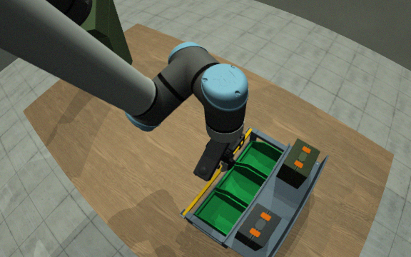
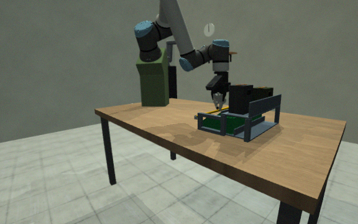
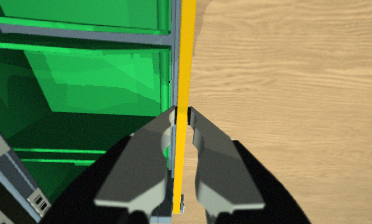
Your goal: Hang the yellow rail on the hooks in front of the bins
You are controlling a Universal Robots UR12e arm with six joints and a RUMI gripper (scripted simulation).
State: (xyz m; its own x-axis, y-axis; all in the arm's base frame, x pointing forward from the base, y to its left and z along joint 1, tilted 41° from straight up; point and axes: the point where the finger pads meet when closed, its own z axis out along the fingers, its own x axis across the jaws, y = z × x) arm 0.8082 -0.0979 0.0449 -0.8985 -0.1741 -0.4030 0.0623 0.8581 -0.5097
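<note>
The yellow rail (image 1: 200, 195) (image 2: 217, 109) (image 3: 187, 60) runs along the front edge of the grey rack (image 1: 276, 203) (image 2: 263, 106), close against its front bar (image 3: 175, 60) and in front of the three green bins (image 1: 241, 183) (image 3: 87, 85). My gripper (image 1: 224, 165) (image 2: 219, 106) (image 3: 182, 107) points straight down and is shut on the rail near its middle. A small hook end plate (image 2: 195, 117) shows at the rail's near end. The far hook is hidden behind my wrist. I cannot tell whether the rail sits between the plates.
Two dark boxes with orange tabs (image 1: 298, 162) (image 1: 259, 225) stand in the rack behind the bins; they also show in the exterior view (image 2: 240, 98). The green arm pedestal (image 2: 152, 81) stands at the table's far corner.
</note>
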